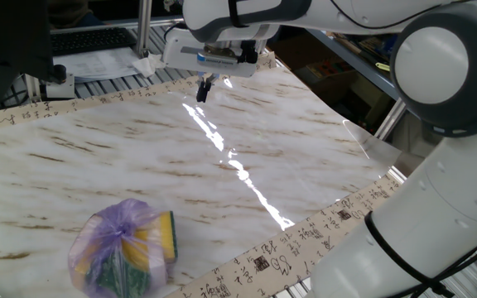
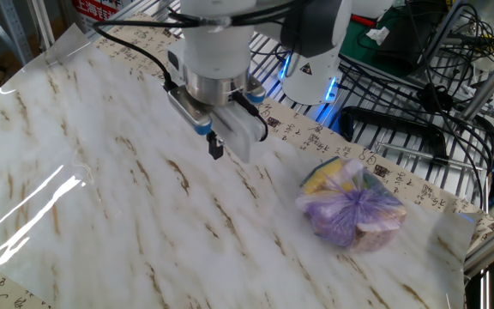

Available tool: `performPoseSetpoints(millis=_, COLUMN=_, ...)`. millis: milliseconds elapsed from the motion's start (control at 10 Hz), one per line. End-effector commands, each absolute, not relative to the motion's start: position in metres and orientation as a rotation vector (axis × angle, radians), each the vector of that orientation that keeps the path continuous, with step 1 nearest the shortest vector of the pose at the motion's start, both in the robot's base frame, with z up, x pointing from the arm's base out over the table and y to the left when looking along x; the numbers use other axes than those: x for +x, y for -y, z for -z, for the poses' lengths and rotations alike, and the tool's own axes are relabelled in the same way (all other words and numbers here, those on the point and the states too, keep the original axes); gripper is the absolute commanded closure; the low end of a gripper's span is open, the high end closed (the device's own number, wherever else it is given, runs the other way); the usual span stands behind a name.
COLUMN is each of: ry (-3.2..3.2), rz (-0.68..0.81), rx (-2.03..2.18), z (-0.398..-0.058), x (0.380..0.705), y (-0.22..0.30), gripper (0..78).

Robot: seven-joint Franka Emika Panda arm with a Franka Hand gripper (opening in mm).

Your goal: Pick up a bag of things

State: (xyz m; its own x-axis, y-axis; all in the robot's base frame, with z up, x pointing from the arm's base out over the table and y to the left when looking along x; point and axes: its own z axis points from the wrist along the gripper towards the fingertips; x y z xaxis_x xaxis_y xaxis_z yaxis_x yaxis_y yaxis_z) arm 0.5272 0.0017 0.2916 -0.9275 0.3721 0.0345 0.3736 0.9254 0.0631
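Note:
The bag of things (image 1: 127,248) is a lumpy pale-purple plastic bag knotted at the top, with yellow and dark green sponges showing inside. It lies on the marble-patterned table near the front-left edge in one fixed view, and at the right side of the table in the other fixed view (image 2: 352,206). My gripper (image 1: 204,88) hangs above the far side of the table, well away from the bag. Its dark fingers are pressed together and hold nothing. In the other fixed view my gripper (image 2: 216,148) is to the left of the bag.
The marble table sheet (image 1: 222,165) has a printed paper border (image 1: 305,240). A wire rack with black cables (image 2: 418,112) stands behind the bag. The arm's white base (image 1: 437,207) fills the right side. A keyboard (image 1: 89,40) lies beyond the far edge.

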Motion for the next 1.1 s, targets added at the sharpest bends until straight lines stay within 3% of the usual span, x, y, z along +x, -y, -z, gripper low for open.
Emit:
performPoseSetpoints(millis=100, ry=3.049, rz=0.137, rx=-0.627, z=-0.2929, x=0.5277, y=-0.0013, gripper=77.6)
performPoseSetpoints(millis=1100, ry=3.060, rz=0.044, rx=-0.682, z=-0.2929, x=0.5277, y=-0.0013, gripper=77.6)
